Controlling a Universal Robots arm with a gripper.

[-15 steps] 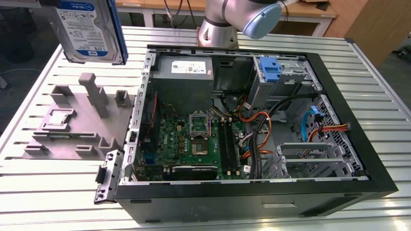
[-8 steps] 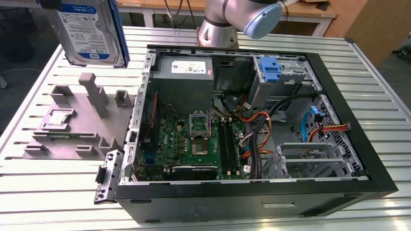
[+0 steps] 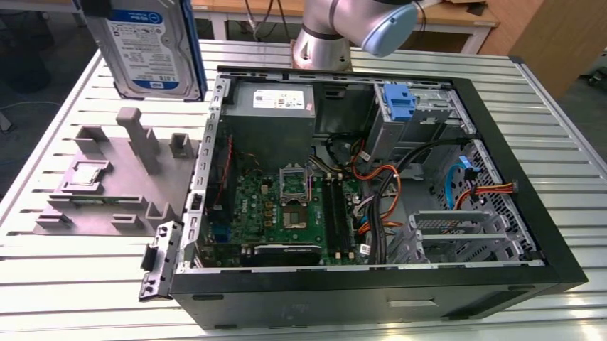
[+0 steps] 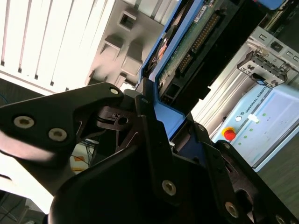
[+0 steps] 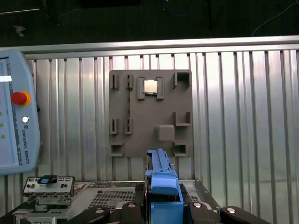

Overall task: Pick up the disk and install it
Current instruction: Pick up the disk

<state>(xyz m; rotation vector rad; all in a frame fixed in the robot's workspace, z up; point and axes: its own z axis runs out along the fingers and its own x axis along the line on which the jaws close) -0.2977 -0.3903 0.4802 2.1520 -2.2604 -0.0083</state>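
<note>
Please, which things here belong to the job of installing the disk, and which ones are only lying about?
Belong to the job: the disk, held in the air; the gripper, shut on it; the open computer case.
Only lying about: the grey holder; the chip on it; the control pendant.

Close up, the black gripper [image 4: 152, 105] clamps the disk [image 4: 187, 53] by its blue rail [image 4: 164, 114], one linkage on each side. The disk's green circuit board faces the camera. Beyond the disk lie a grey slotted holder [image 4: 124, 44] and the ribbed metal desk [image 4: 42, 37]; beside it, a pale control pendant [image 4: 266, 116] with a red button [image 4: 229, 134]
</note>
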